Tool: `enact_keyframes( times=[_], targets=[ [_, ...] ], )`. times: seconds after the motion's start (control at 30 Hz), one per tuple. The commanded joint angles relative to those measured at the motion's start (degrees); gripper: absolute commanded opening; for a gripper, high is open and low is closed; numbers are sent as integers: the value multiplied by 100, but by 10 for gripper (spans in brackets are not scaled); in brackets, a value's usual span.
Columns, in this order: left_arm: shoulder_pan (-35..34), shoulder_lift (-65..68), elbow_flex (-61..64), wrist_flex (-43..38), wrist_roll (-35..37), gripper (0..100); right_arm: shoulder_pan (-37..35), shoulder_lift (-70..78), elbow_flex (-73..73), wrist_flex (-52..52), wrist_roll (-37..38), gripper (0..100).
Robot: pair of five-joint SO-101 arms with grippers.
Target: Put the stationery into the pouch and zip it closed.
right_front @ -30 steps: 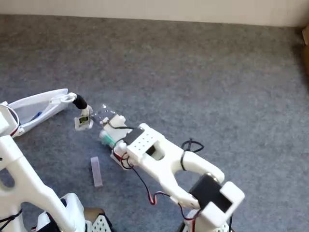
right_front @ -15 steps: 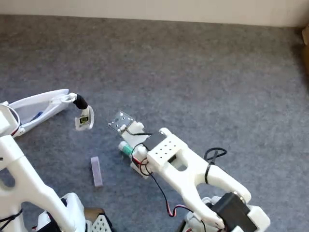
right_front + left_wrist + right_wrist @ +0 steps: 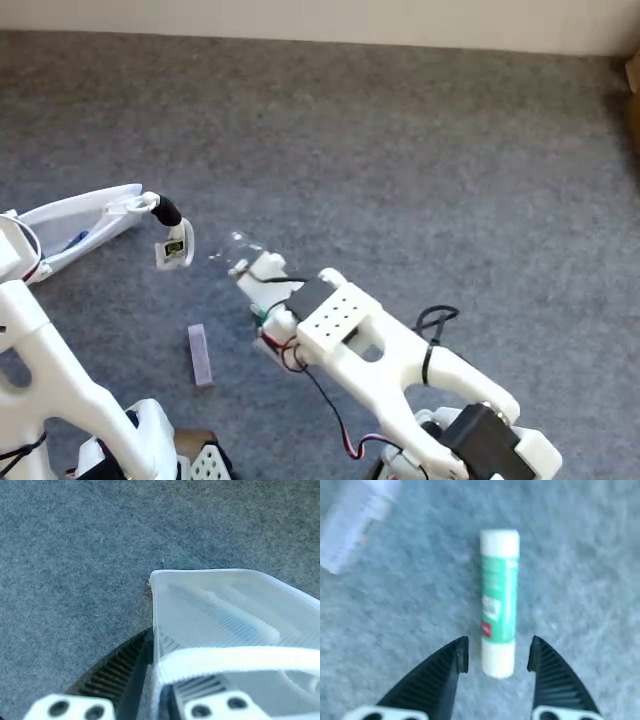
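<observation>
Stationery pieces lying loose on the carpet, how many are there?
2. A green glue stick lies with one end between the right end effector's open fingers; a purple block lies apart on the carpet. Others may be hidden inside the pouch.

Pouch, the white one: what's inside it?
Through the mesh of the pouch a small blue thing shows inside, too small to name. Its end behind the left arm is covered. The glue stick and purple block lie outside on the carpet.
</observation>
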Motion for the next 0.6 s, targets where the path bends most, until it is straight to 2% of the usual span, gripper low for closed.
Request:
enact_keyframes(
  times=[0.0, 0.3, 0.57],
  targets=[
    [295, -13, -40, -105, -35, 6, -251, -251, -338, -391, -70, 181],
    [664, -13, -31, -97, -26, 6, -259, -207, -330, -1411, -70, 181],
    [699, -13, -22, -97, -26, 6, -171, 1209, -505, -1516, -70, 181]
  ],
)
